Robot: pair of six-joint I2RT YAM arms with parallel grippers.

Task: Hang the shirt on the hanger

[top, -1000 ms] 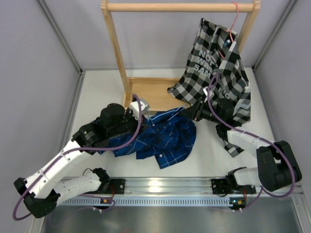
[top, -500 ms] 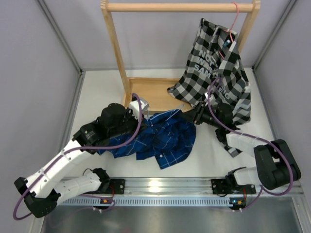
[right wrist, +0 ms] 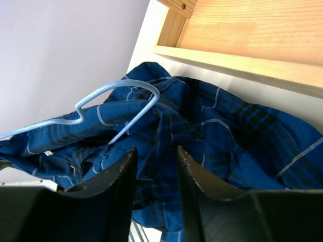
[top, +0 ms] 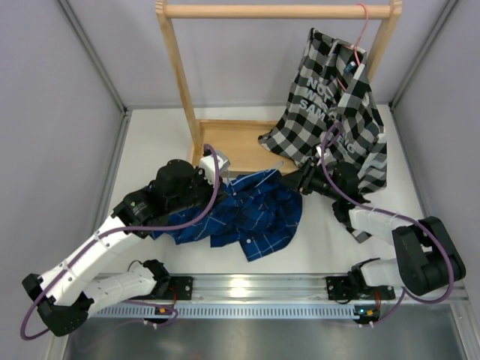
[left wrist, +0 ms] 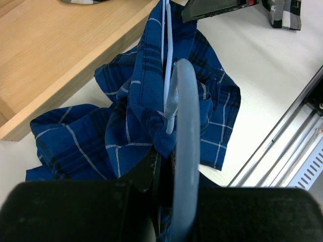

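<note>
The dark blue plaid shirt (top: 251,214) lies crumpled on the table between the two arms. The light-blue wire hanger (left wrist: 183,116) is threaded into it. Its hook runs up through my left gripper (left wrist: 169,169), which is shut on the hook with shirt collar cloth bunched against it. In the top view my left gripper (top: 212,177) sits at the shirt's left upper edge. One bent end of the hanger (right wrist: 132,81) pokes out of the cloth in the right wrist view. My right gripper (right wrist: 156,151) is open, just off the shirt's right edge (top: 298,180), with nothing between its fingers.
A wooden clothes rack (top: 277,11) stands at the back, its flat base (top: 232,142) just behind the shirt. A black-and-white checked shirt (top: 337,105) hangs from it on a pink hanger (top: 364,30), right behind my right arm. A metal rail (top: 255,289) runs along the near edge.
My right gripper has moved down a little, and its jaws have spread a little. The left arm, hanger and shirt have stayed put.
</note>
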